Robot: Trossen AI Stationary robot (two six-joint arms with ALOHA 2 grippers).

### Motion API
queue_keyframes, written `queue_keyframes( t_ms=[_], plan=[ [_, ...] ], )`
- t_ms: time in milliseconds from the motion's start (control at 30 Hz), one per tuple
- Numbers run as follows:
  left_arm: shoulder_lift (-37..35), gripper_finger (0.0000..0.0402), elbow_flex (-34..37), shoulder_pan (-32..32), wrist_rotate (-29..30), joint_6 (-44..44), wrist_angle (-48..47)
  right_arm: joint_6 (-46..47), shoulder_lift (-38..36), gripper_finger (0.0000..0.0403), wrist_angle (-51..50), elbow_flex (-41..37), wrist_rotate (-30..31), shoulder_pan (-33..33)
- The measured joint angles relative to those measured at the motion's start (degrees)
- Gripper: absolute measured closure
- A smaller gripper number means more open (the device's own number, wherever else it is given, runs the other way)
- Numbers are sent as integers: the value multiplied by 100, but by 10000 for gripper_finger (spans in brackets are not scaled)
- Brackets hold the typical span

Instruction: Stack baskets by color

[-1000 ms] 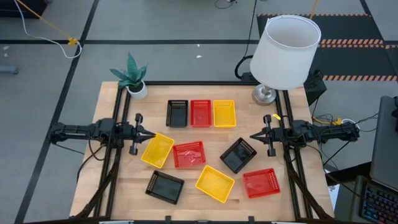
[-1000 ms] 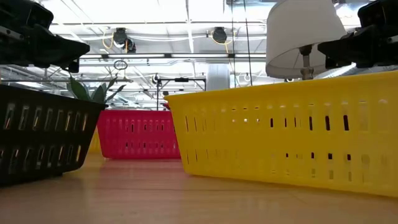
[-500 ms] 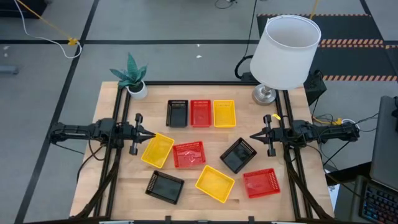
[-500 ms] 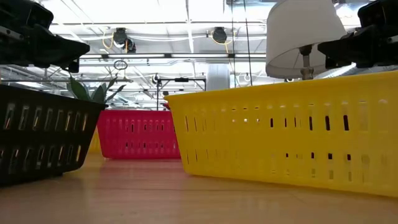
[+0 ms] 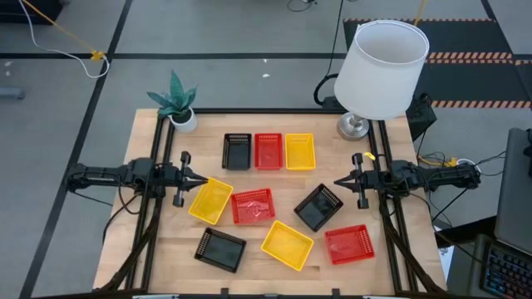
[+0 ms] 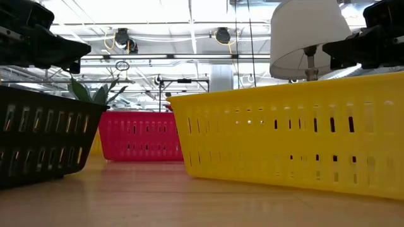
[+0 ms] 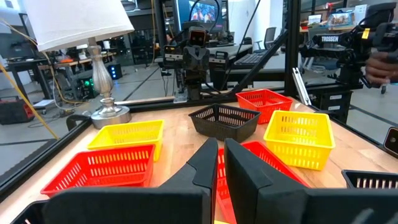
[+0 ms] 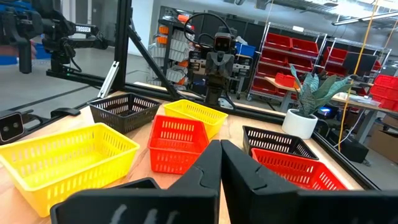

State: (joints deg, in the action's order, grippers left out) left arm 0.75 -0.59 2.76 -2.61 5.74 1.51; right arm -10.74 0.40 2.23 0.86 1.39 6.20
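Back row: three baskets (image 5: pixel 268 151) side by side.
Front: six baskets (image 5: pixel 287 245) scattered.
Back corners: plant (image 5: pixel 175 101) left, lamp (image 5: pixel 378 71) right.

Nothing has changed since the earlier pictures.

White lampshade (image 5: pixel 381 68) on a silver lamp base (image 5: pixel 352 126) is seen at the far right table (image 5: pixel 258 253) corner; small potted plant (image 5: pixel 176 101) is seen at the far left corner.
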Motion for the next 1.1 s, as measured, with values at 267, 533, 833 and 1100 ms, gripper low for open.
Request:
queue_keyframes(
  t_ms=[267, 533, 833, 1100],
  plan=[
    [-1, 369, 0, 0, -24, -1, 0, 363, 9, 403, 252, 35, -2, 0],
    [-2, 369, 0, 0, -21, -1, 1, 869, 327, 403, -35, 631, -169, 2],
    [-2, 369, -1, 0, -15, 1, 1, 1010, 1039, 403, -634, 2143, -162, 2],
    [-2, 369, -1, 0, -10, 0, 1, 1021, 1886, 403, -1664, 3857, -153, 2]
  ],
)
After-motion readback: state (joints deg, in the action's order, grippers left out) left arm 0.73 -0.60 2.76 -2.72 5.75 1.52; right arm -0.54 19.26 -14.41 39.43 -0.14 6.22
